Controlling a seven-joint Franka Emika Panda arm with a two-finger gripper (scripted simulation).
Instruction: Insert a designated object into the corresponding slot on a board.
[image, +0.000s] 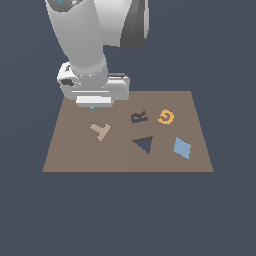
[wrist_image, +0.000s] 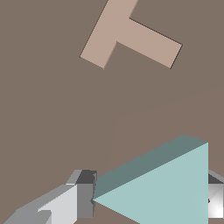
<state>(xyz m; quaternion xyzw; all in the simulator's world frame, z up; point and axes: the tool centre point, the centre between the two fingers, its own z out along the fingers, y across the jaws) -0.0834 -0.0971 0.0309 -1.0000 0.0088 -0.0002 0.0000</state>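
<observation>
I've got the teal triangle (wrist_image: 170, 188) pinched in the pincer (wrist_image: 148, 201) nr the board's (image: 65, 160) far corner on the exterior view's left; grasp done, carry to the navy slot (image: 144, 145) & insert left.

The light-teal triangle block (wrist_image: 166, 188) sits flat between the jaws above the brown board (image: 70, 150); its navy slot (image: 144, 145) lies apart.

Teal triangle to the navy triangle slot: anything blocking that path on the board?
Nothing visible does. The teal triangle sits between the gripper fingers near the board's far corner on the exterior view's left. The tan T lies flat nearby; the navy triangle slot looks empty.
</observation>
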